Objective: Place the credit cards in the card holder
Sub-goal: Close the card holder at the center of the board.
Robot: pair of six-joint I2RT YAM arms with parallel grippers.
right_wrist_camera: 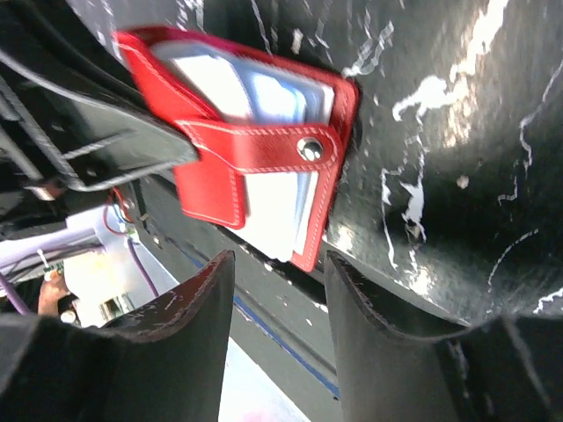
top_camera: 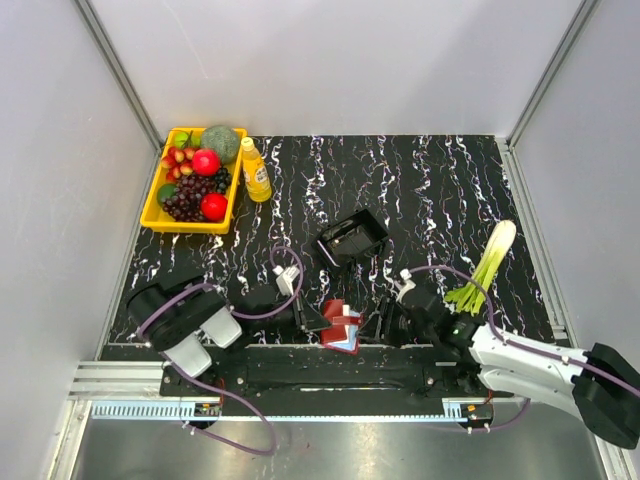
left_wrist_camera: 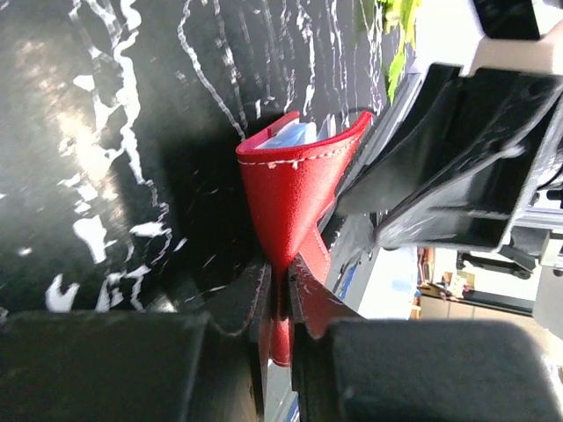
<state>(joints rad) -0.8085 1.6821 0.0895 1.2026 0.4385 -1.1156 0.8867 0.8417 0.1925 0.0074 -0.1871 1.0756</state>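
While the left end effector (left_wrist_camera: pixel 280 283) pinches the small dark red leather-look card holder (left_wrist_camera: pixel 295 189) at the near edge of the black marbled surface (top_camera: pixel 430 190), the pale grey-blue credit cards (right_wrist_camera: pixel 268 92) sit tucked inside it. The right end effector (right_wrist_camera: pixel 277 268) hangs part-open and empty just to its right. Little seems left to do.

Red card holder (top_camera: pixel 341 328) sitting lower center in the top view, strap lying across pale cards (right_wrist_camera: pixel 268 95) tucked inside.

Black-and-white left arm (top_camera: pixel 195 330) and right arm (top_camera: pixel 520 365); purple cables (top_camera: pixel 280 262) loop behind black left claw (top_camera: pixel 320 322) and right claw (top_camera: pixel 383 325); green light (top_camera: pixel 461 327) behind the latter.
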